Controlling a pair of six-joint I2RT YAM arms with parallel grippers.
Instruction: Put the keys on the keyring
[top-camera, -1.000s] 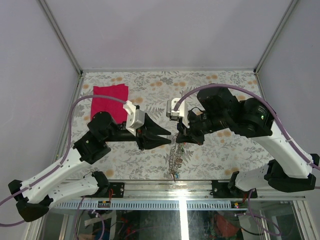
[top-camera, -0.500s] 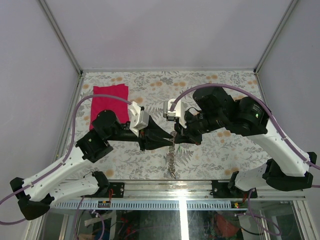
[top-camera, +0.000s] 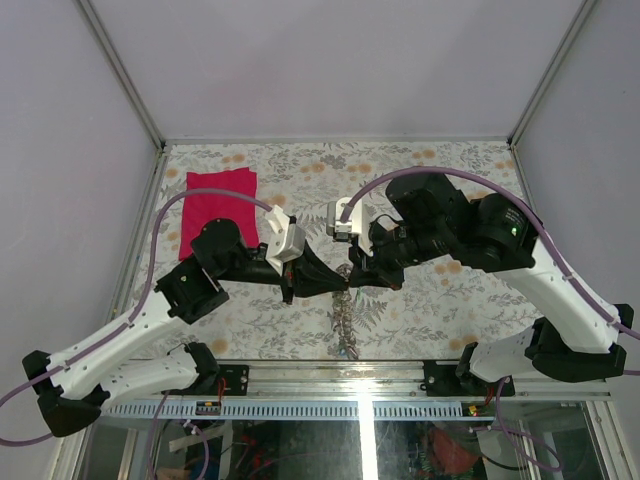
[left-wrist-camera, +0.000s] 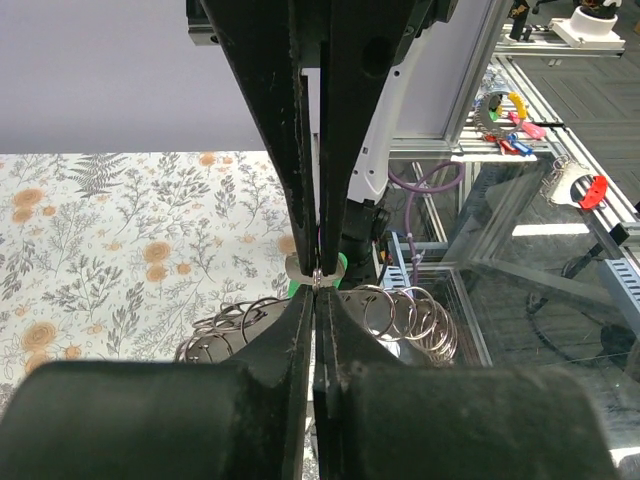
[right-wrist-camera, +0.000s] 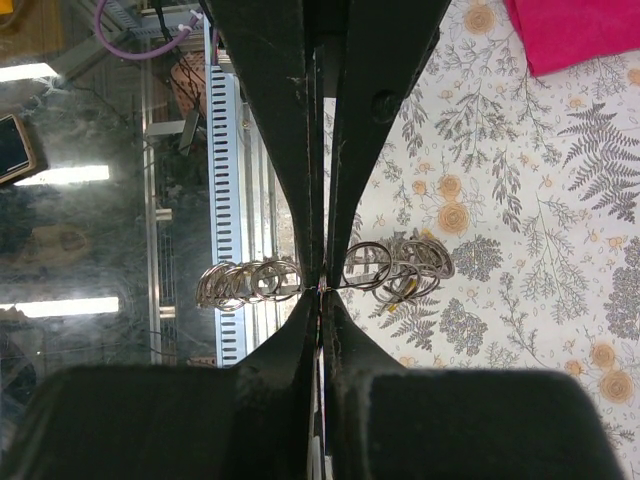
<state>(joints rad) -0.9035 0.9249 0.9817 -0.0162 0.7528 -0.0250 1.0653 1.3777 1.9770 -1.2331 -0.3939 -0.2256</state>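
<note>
My left gripper (top-camera: 342, 280) and right gripper (top-camera: 351, 277) meet tip to tip above the table's near middle, both shut. Between their tips they pinch the keyring (top-camera: 346, 318), a string of thin silver wire loops that hangs down from that point. In the left wrist view the left gripper (left-wrist-camera: 317, 288) nips the wire, and loops (left-wrist-camera: 405, 312) fan out to both sides. A green key head (left-wrist-camera: 346, 264) shows behind the right fingertips (left-wrist-camera: 335, 250). In the right wrist view the right gripper (right-wrist-camera: 322, 292) holds the same wire, and a yellow key (right-wrist-camera: 396, 296) hangs among the loops (right-wrist-camera: 400, 265).
A pink cloth (top-camera: 218, 205) lies at the back left of the floral table (top-camera: 450, 170). An aluminium rail and a glass panel (top-camera: 360, 385) run along the near edge, just below the hanging loops. Grey walls close in the left, right and back.
My left gripper stayed at the right gripper's tips and shut there. The right gripper shifted slightly left and stayed shut with the loops hanging from it.
</note>
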